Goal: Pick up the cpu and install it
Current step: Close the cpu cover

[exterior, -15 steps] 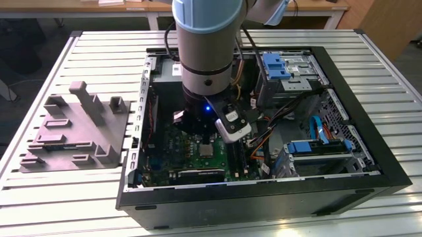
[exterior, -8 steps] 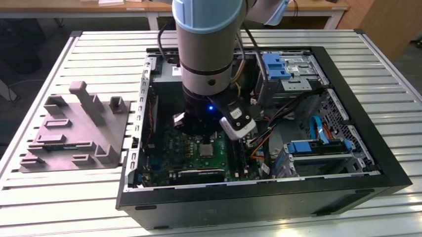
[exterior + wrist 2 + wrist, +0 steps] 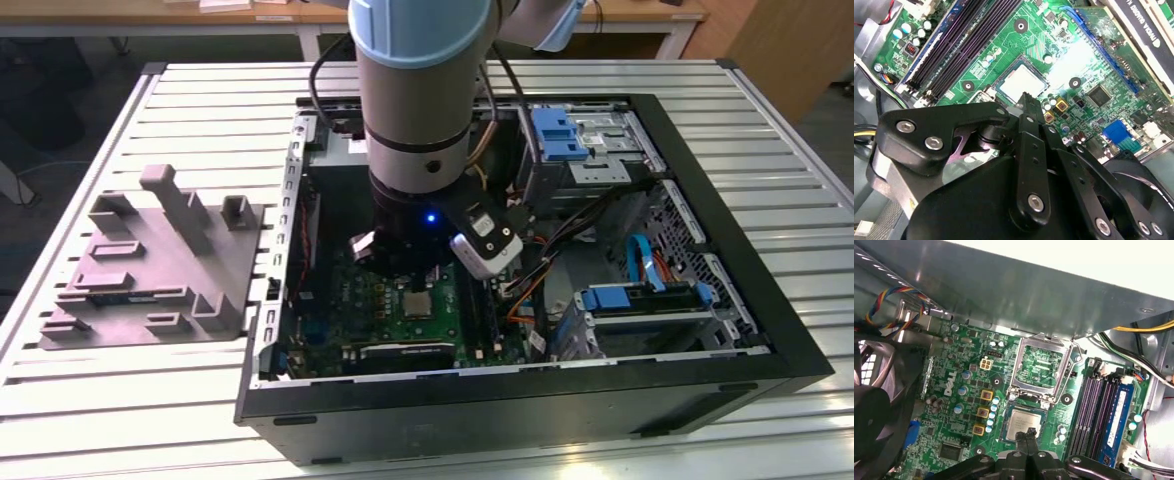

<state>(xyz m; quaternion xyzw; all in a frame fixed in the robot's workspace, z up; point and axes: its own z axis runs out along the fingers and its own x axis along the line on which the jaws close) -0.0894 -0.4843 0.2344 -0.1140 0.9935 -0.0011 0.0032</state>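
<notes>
tool (image 3: 1029,432): fingers pressed together, empty | tips just above cpu (image 3: 1021,422) | cpu seated in socket

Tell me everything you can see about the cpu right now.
The cpu is a small flat square chip with a silvery-grey metal top and a thin darker rim. It lies flat in the socket on the green board, with the hinged socket frame flipped open beside it. In both wrist views the gripper has its fingertips together right at the chip's edge; whether they touch it is unclear.
</notes>
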